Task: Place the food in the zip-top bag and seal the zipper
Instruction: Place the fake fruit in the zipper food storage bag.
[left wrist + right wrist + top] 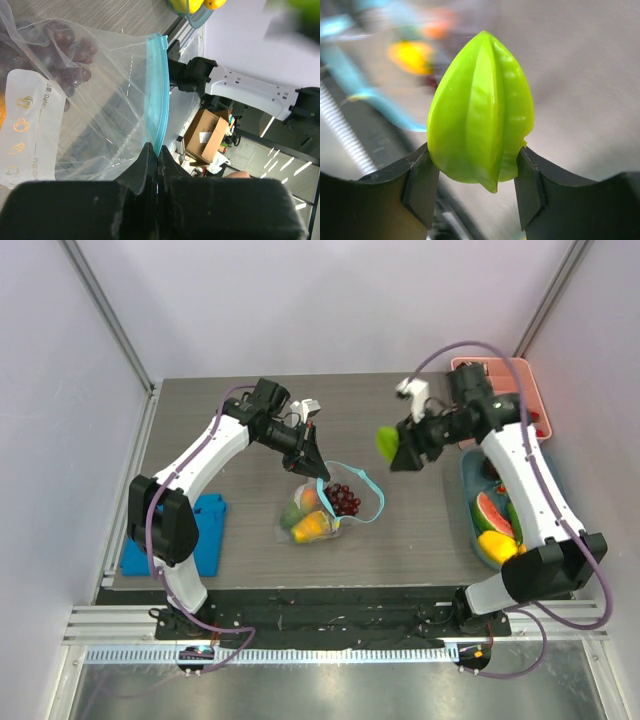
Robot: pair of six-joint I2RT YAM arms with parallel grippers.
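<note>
At the zip-top bag (318,512) mouth: left tool (322,476) clenched on zipper (158,95). Right of bag: right tool (476,172) grasping green star fruit (480,105).

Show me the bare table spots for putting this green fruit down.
Bare tabletop lies between the zip-top bag and the teal bin, and between the blue cloth and the bag. The right edge is crowded: bin, pink tray, right arm.
</note>
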